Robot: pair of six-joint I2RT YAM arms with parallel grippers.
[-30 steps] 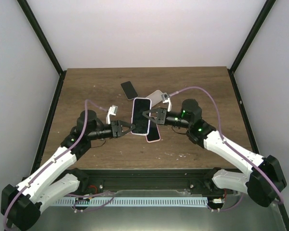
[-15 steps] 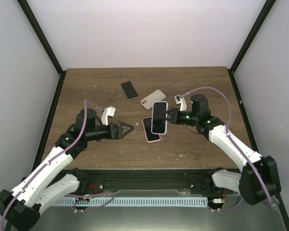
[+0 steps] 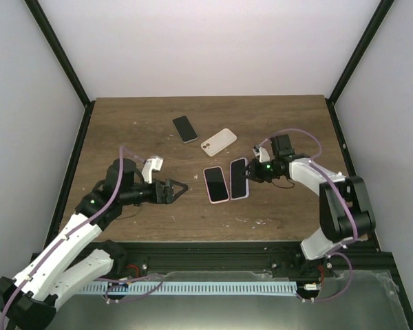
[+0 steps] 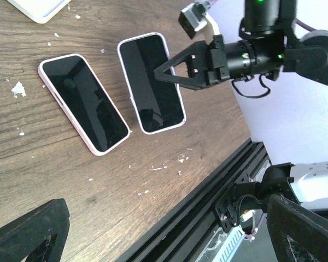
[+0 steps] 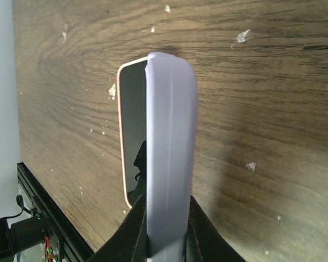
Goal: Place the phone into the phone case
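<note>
On the table [image 3: 124, 124] we find two phones side by side near the middle. The left phone [image 3: 216, 184] lies flat, and the right phone [image 3: 239, 179] sits just beside it across a narrow gap. The right gripper [image 3: 250, 172] comes in from the right and pinches that phone's outer edge. Behind the pair lies a case [image 3: 218, 142], and behind and left of it a third phone [image 3: 184, 128]. The left gripper [image 3: 181, 187] hangs left of the pair, jaws apart.
</note>
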